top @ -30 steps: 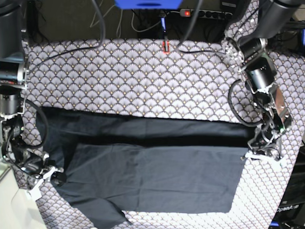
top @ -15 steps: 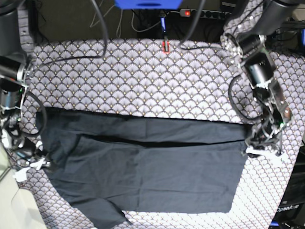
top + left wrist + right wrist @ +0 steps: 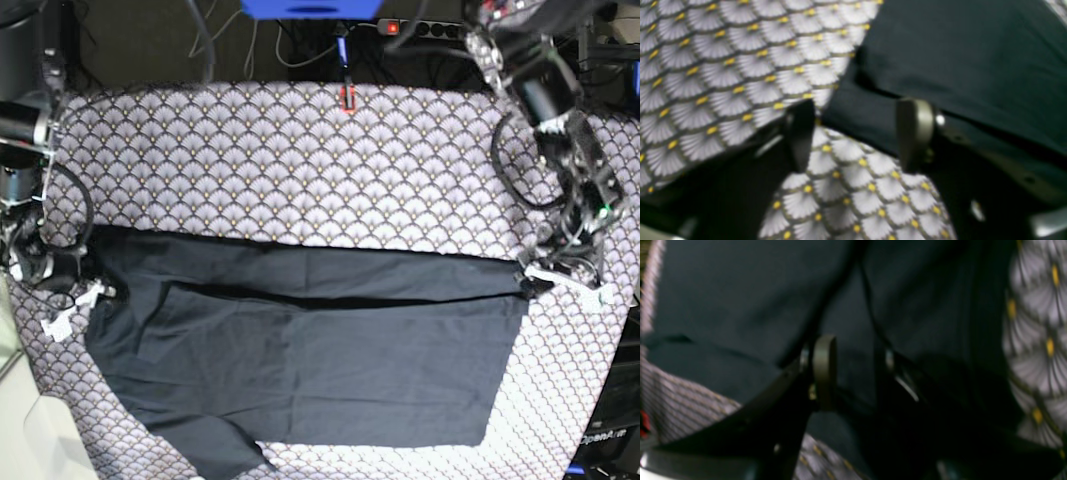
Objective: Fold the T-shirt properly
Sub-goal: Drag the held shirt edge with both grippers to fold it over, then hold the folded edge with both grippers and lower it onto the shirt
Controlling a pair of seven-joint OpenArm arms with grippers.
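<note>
The T-shirt (image 3: 300, 350) lies flat on the scallop-patterned tablecloth (image 3: 300, 160) covering the surface, its long axis running from 9 to 3 o'clock in the base view, one long flap already folded over. The left claw (image 3: 565, 280) sits at the shirt's 3 o'clock end, jaws parted and gripping nothing, fabric just beyond them. The right claw (image 3: 75, 305) sits at the 9 o'clock end, jaws also apart over dark cloth. Each arm is nearest its own end.
</note>
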